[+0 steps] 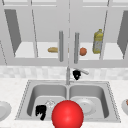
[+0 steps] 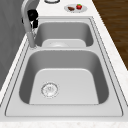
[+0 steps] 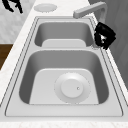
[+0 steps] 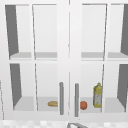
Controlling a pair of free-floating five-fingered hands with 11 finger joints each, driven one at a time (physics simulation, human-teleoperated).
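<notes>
My right hand (image 1: 76, 74) hovers just under the faucet spout (image 1: 83, 71), close to the faucet's neck (image 2: 28, 22). Its fingers are curled with nothing seen in them; the right side view has this right hand (image 3: 104, 36) beside the neck's base, and in the left side view the right hand (image 2: 32, 16) hangs behind the neck. My left hand (image 1: 40, 111) hangs at the front left of the sink (image 1: 30, 86), fingers relaxed and pointing down; the left hand (image 3: 13, 5) floats off the counter's front edge. A big red ball (image 1: 67, 115) fills the bottom centre.
A white plate (image 3: 72, 88) lies in the right basin; the left basin has a drain (image 2: 50, 89). An empty plate (image 3: 45, 7) sits on the left counter, a plate (image 2: 75, 8) with food on the right. Behind shut glass cabinet doors (image 1: 61, 46) stand bread (image 1: 53, 49), an orange fruit (image 1: 83, 51) and a bottle (image 1: 98, 41).
</notes>
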